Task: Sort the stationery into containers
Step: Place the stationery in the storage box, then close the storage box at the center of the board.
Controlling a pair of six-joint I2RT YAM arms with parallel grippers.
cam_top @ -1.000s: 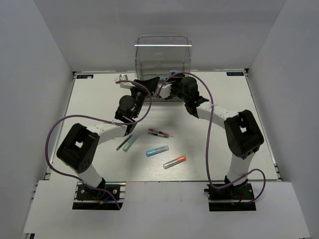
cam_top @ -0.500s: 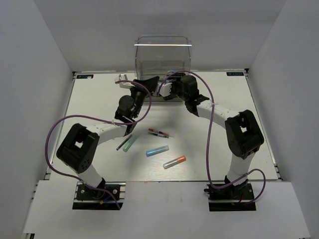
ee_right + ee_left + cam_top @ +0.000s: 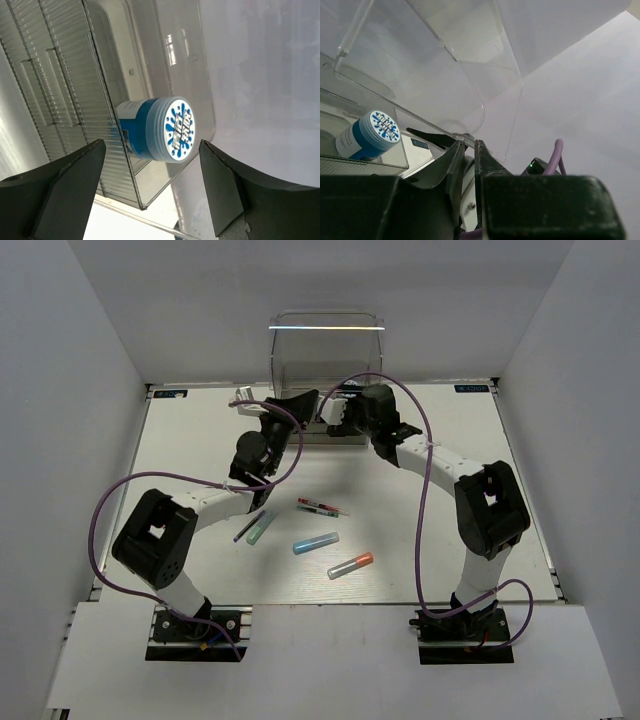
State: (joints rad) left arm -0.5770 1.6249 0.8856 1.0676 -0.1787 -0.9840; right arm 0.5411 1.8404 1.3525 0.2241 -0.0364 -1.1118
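Note:
The clear organiser point(image 3: 328, 350) stands at the back centre. A small blue-white tub with a lid lies on its side in a pulled-out clear drawer point(image 3: 65, 75); it also shows in the left wrist view point(image 3: 367, 135). My right gripper point(image 3: 152, 145) is open, with a finger on either side of the tub and clear of it. My left gripper point(image 3: 469, 142) is pinched on the edge of the organiser's raised clear lid point(image 3: 462, 135). On the table lie a dark thin pen point(image 3: 245, 529), a teal-green marker point(image 3: 261, 528), a white pen with red marks point(image 3: 322, 507), a light blue marker point(image 3: 315, 542) and an orange-tipped marker point(image 3: 350, 565).
Both grippers point(image 3: 300, 405) point(image 3: 340, 408) crowd close together at the organiser's front. White walls close in the table on the left, right and back. Purple cables loop over both arms.
My right gripper has moved a little further back toward the organiser. The left arm and the pens on the table have not moved.

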